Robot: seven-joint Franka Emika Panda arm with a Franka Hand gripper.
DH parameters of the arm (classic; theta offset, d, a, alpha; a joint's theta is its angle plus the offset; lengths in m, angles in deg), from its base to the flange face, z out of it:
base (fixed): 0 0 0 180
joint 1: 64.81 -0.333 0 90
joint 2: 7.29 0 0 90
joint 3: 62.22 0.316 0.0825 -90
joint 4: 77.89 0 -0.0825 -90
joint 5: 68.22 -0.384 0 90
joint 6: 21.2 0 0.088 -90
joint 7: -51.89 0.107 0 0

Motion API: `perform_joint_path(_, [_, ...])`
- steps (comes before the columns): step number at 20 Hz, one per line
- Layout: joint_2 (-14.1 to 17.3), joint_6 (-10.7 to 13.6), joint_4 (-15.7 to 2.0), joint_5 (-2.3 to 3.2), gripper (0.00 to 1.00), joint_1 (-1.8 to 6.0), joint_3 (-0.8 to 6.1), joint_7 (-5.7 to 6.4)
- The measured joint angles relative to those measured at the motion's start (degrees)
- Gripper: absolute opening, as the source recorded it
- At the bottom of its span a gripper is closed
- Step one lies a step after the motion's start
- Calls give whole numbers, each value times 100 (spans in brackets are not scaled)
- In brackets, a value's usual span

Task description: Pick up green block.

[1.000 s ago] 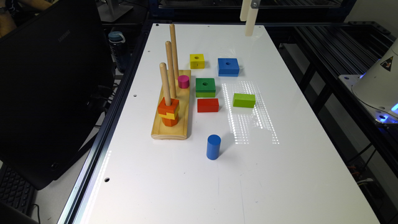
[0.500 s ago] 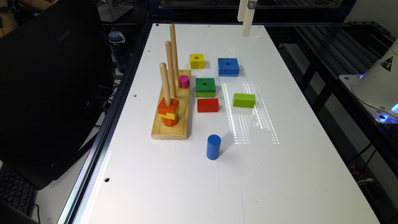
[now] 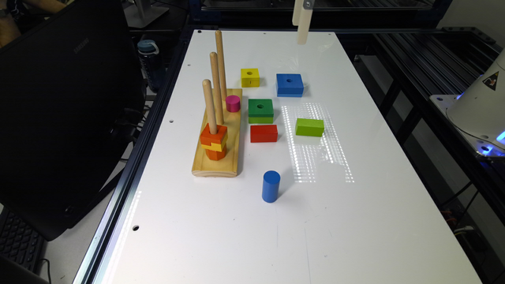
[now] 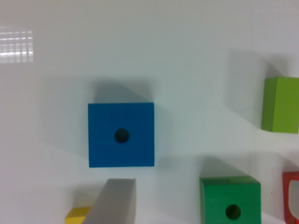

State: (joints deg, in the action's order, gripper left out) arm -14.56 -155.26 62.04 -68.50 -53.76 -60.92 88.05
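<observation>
Presently the approach step is judged in hand: the gripper [image 3: 302, 24] is held high above the table's [image 3: 355, 221] far end, well apart from the green block [image 3: 260, 110]. That block lies between the red block [image 3: 263, 133] and yellow block [image 3: 250, 77]. Whether the gripper is open cannot be told. Travel over the block, then descent, is called for.

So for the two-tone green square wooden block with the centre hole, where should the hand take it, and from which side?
From straight above, I'd judge, closing on two opposite flat side faces of the green square wooden block. It lies flat with its hole up. The red rectangular block sits close on one side, so the faces toward the magenta cylinder and the lime-green rectangular block look freer.
</observation>
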Motion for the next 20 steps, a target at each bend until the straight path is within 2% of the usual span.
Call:
perform_joint_path(5, [168, 0, -167, -12, 100, 1, 62, 14])
perform_joint_path(11, [200, 0, -211, -23, 100, 0, 165, 80])
perform_joint_path(20, [201, 0, -219, -25, 100, 1, 187, 87])
